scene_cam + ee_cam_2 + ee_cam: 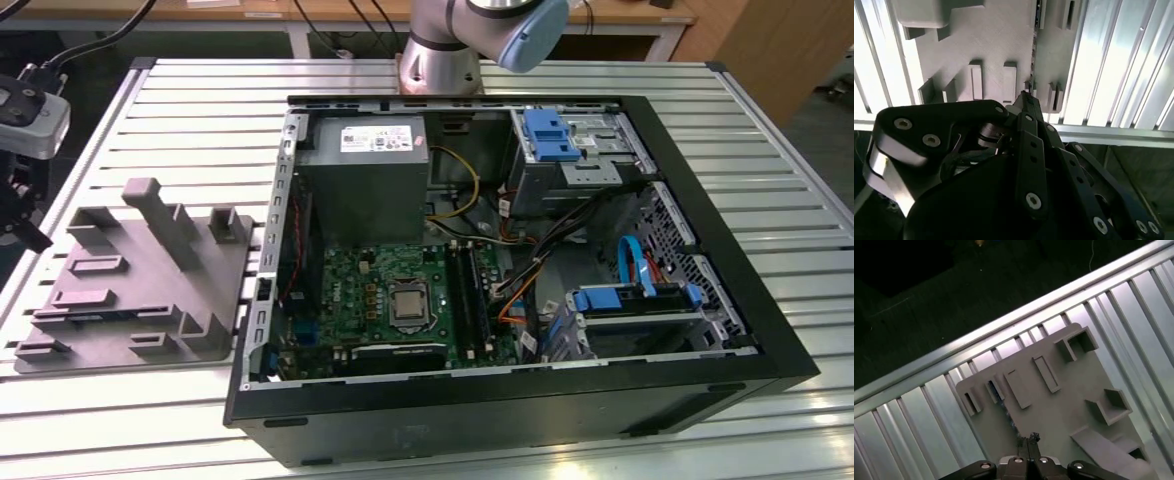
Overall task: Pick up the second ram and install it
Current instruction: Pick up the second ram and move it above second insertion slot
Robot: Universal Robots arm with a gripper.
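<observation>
Ram (1035, 50) standing on edge in grey block (994, 35), gripper (1024, 97) hovering over one end, tips pressed together; risks striking and tipping it if lowered without opening

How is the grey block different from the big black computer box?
The grey block is pale, with posts sticking up; the computer box is black, open on top, and full of wires. The grey block is much smaller than the computer box. Both rest on the ribbed metal table.
</observation>
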